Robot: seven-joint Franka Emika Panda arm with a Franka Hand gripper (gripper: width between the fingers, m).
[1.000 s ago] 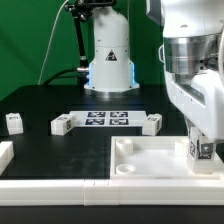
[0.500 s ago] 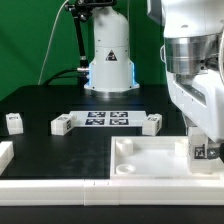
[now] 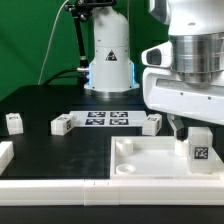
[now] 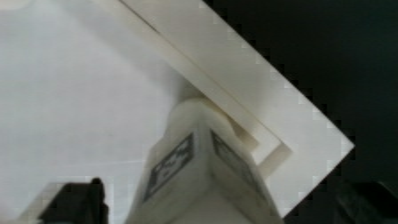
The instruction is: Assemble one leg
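The leg (image 3: 199, 148) stands upright in the corner socket of the tabletop (image 3: 150, 158), below and free of the gripper (image 3: 186, 127). Jaws appear open. Verify full seating before clearing vertically.

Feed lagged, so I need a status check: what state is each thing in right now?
Leg: upright in the tray's corner on the exterior view's right, released.
End effector: still at the leg, holding nothing; jaws open.
Tray: flat on table.
Three spare legs: lying loose, untouched.
Marker board: flat.
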